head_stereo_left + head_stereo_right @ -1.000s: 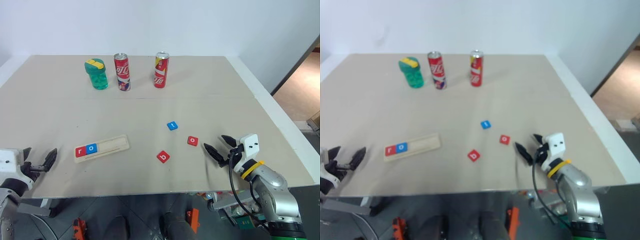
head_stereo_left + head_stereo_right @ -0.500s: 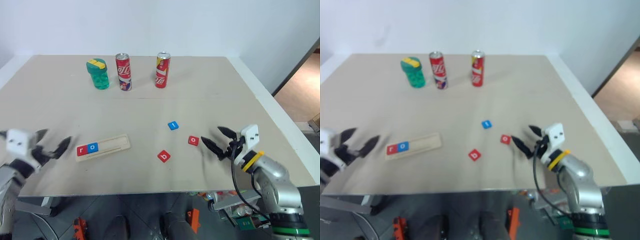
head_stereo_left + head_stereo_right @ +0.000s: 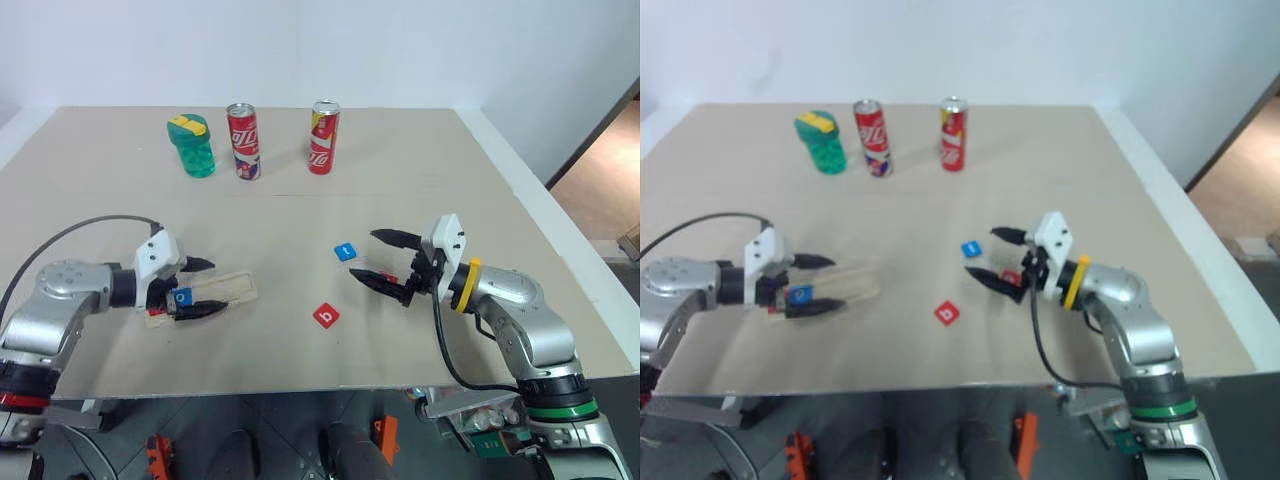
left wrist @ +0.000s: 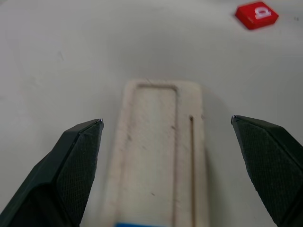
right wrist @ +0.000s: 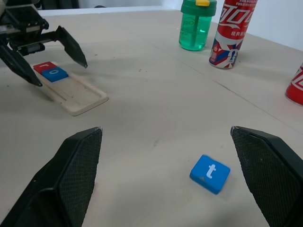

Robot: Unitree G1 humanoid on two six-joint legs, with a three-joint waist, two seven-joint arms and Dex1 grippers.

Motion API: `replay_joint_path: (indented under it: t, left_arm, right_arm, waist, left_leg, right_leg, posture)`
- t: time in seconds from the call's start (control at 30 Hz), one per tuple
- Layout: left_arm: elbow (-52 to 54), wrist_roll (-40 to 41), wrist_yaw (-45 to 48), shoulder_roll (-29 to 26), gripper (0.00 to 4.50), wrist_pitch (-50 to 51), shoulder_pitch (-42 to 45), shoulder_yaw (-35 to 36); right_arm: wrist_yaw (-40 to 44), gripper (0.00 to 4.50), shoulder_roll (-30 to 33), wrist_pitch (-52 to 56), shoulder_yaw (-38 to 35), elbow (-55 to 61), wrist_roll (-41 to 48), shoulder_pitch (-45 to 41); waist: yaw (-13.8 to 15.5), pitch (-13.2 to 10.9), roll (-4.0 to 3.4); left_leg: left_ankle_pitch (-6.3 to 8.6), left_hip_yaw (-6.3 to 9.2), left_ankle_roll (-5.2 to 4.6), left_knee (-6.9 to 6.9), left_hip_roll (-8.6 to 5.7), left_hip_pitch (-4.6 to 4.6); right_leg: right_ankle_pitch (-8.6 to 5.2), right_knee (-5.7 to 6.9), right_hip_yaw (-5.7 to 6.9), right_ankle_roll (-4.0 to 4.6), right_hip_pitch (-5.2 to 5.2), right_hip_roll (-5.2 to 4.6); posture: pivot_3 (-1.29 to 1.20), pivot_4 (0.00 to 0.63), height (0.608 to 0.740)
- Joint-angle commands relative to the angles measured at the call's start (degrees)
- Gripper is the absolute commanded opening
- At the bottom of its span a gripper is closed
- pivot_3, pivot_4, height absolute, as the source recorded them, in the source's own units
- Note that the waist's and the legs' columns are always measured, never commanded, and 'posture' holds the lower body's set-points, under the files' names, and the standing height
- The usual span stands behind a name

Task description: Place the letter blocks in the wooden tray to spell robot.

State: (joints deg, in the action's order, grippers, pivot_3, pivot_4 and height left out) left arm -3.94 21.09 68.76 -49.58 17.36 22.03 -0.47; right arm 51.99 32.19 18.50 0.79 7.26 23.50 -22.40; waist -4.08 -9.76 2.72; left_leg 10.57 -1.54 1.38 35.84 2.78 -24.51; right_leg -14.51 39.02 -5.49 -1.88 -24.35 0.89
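Beige tabletop (image 3: 420, 170) against a plain white wall, doorway at right. Pale wooden tray (image 3: 225, 288) near the front-left edge, red r and blue o tile (image 3: 182, 297) seated in it. Left gripper (image 3: 195, 288) spread wide over them, empty. Right gripper (image 3: 385, 260) likewise agape, empty, over red o tile (image 3: 1011, 278); blue t tile (image 3: 345, 251) and red b tile (image 3: 326, 316) loose nearby. Green bottle (image 3: 192, 147), two red cans (image 3: 243, 142) behind.

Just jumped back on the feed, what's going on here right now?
Spelling job is partly done: the wooden tray holds a red r and a blue o. The left gripper hangs open over that end. The right gripper is open above the red o, beside the blue t. The red b lies loose.
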Motion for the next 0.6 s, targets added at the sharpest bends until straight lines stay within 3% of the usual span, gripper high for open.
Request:
replay_joint_path:
  t: [0.03, 0.33, 0.6]
  left_arm:
    - [-0.55, -1.28, 2.08, -0.63, 4.50, -1.27, 0.58, -0.65]
    - [-8.97, -6.83, 2.57, 0.59, 4.50, -6.77, 1.53, -2.48]
    - [-12.84, -8.86, 3.61, 1.96, 4.50, -8.45, 2.51, -3.33]
  right_arm:
    - [-0.97, 4.49, -0.05, 1.33, -0.61, 3.50, 0.86, -0.72]
    - [0.13, 4.49, -2.77, 2.95, -1.19, 6.10, 5.33, -0.54]
    - [11.41, 4.49, 0.14, 0.05, 2.66, 6.40, 5.86, -0.23]
  waist:
    - [-0.03, 0.00, 0.00]
    - [0.03, 0.00, 0.00]
    - [0.10, 0.00, 0.00]
  left_leg:
    - [0.00, -0.02, 0.00, 0.00, -0.01, 0.00]
    - [-0.01, 0.00, -0.01, 0.19, 0.03, 0.01]
    - [-0.01, -0.01, -0.01, 0.37, 0.01, 0.00]
  right_leg:
    - [0.00, 0.00, -0.02, 0.00, 0.00, -0.01]
    - [0.06, 0.05, 0.04, -0.03, 0.03, 0.00]
    - [0.11, 0.06, 0.05, -0.10, 0.10, -0.05]
  posture:
    - [0.00, 0.150, 0.740]
    - [0.00, 0.150, 0.740]
    - [0.00, 0.150, 0.740]
